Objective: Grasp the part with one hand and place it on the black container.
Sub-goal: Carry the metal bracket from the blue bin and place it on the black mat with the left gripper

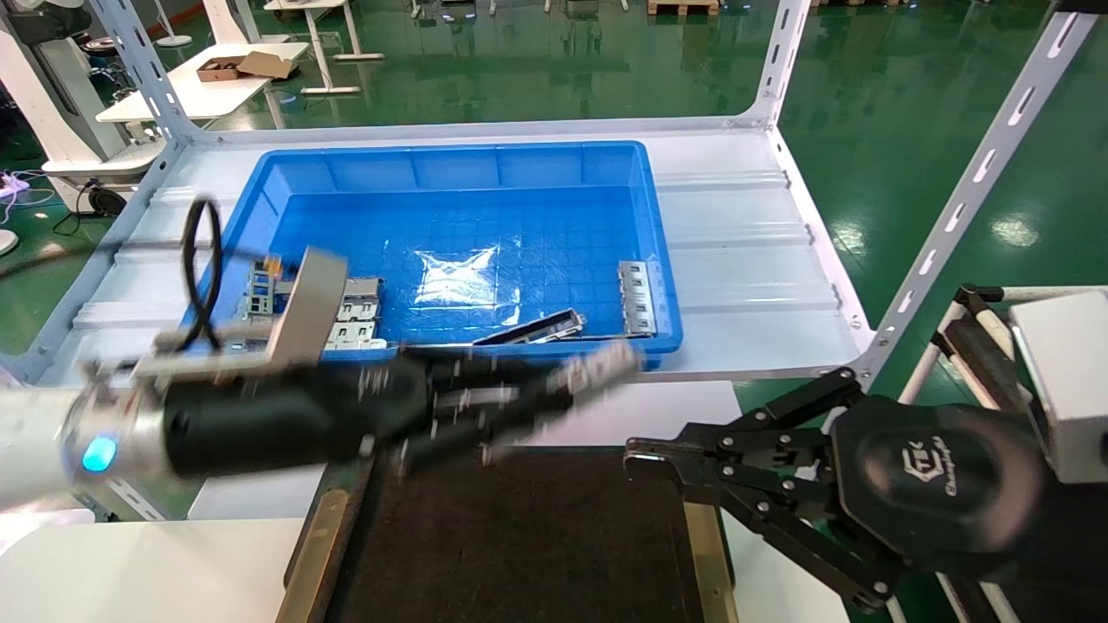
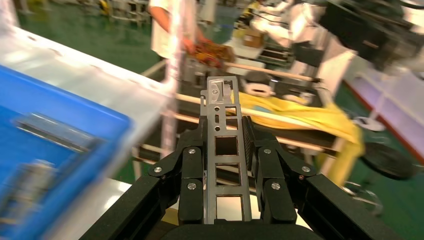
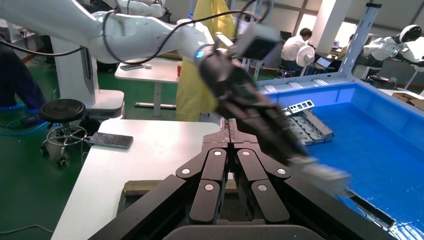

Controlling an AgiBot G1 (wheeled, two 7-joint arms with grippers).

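My left gripper [image 1: 563,389] reaches in from the left, above the gap between the blue bin and the black container [image 1: 537,536]. It is shut on the part [image 1: 603,367], a slim silver strip with a row of rectangular cutouts. In the left wrist view the part [image 2: 225,150] stands clamped between both fingers of the left gripper [image 2: 226,131] and sticks out past the tips. My right gripper [image 1: 642,456] is shut and empty, high above the container's right rim. In the right wrist view the right gripper [image 3: 231,131] has its jaws pressed together.
The blue bin [image 1: 459,156] stands on the white shelf behind the container. It holds wider grey plates [image 1: 355,316] at its left, a dark narrow strip [image 1: 537,329] and another silver strip [image 1: 638,298] by its right wall. White rack posts [image 1: 969,182] rise at the right.
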